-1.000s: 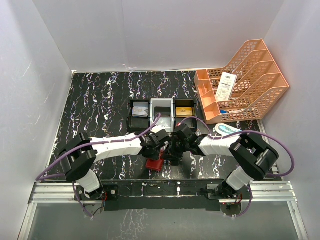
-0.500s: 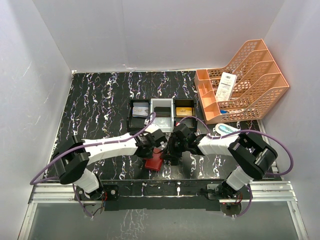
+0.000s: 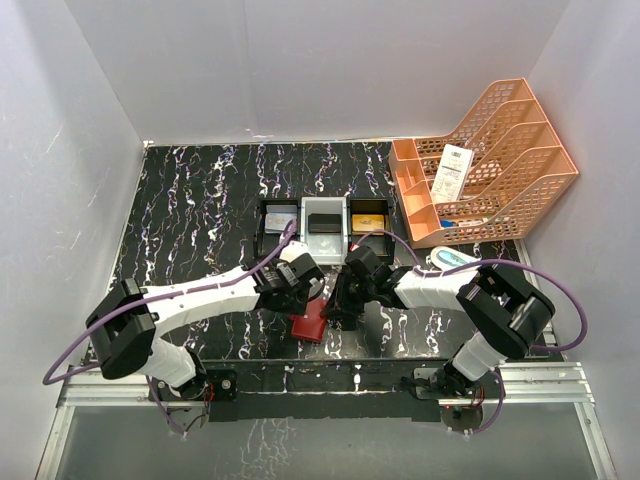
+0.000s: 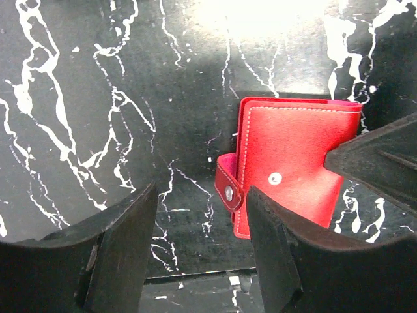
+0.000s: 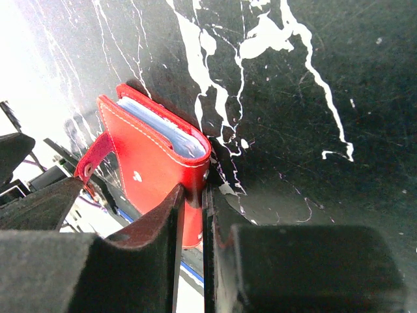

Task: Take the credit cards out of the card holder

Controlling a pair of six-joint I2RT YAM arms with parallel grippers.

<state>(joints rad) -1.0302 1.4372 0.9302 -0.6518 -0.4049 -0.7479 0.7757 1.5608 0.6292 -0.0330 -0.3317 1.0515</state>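
Red card holder (image 5: 151, 160) clamped by the right gripper (image 5: 193, 195) near the table's (image 4: 85, 98) front edge.
The folded holder was pinched at one edge between narrowed fingers, pale credit cards (image 5: 163, 128) tucked inside. The left gripper (image 4: 201, 195) was spread wide beside it, empty.

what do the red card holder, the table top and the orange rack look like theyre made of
The card holder: leather or faux leather, smooth with a slight sheen; white edge stitching, metal snap. The table top: glossy black marble-look surface, white veins and glare; stone or printed film, cannot tell. The rack: likely matte orange plastic, moulded mesh walls.
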